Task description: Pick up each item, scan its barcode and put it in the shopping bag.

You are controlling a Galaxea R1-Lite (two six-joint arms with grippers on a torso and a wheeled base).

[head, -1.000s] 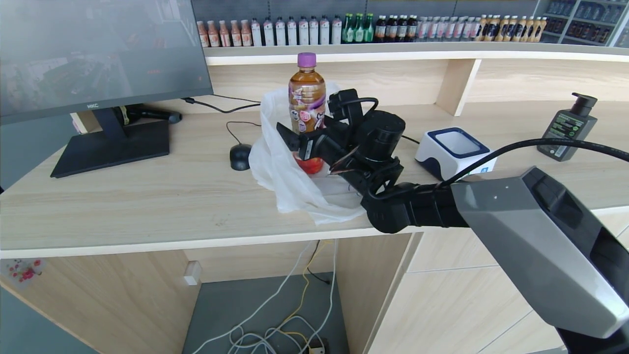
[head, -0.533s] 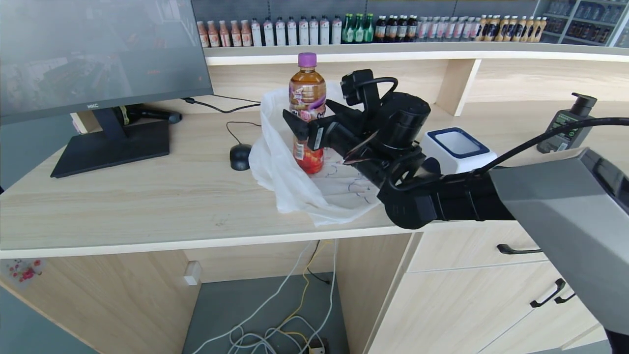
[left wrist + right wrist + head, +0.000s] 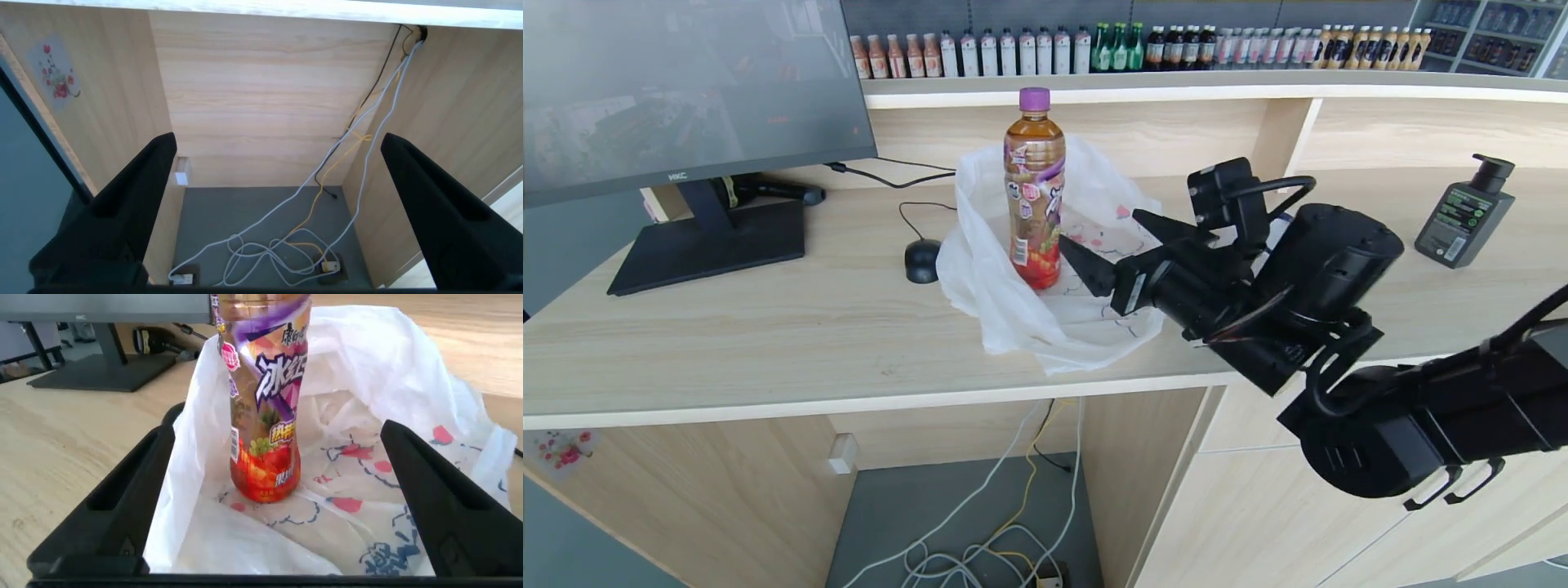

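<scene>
Checkout trial: a purple-capped tea bottle (image 3: 1034,188) stands upright inside the white plastic shopping bag (image 3: 1013,318), which lies open on the pale wooden table (image 3: 768,327). The right pincer (image 3: 1100,227) hangs just beside the bottle, on the robot's right of it. Its two black fingers are spread wide and hold nothing, and a gap separates them from the bottle. From the right wrist, the bottle's base is seen resting on the bag's printed floor, with the bag's walls rising beside and behind it. The left pincer (image 3: 278,208) is below table height, its fingers likewise wide apart and empty. It faces the wooden recess under the table, where white, yellow and black cables (image 3: 278,245) trail to the floor. On the table, a black mouse (image 3: 922,260) sits just left of the bag and a dark monitor (image 3: 686,82) stands farther left. A dark pump bottle (image 3: 1464,214) stands well apart at the right. Rows of drinks (image 3: 1135,45) line the shelf behind.
</scene>
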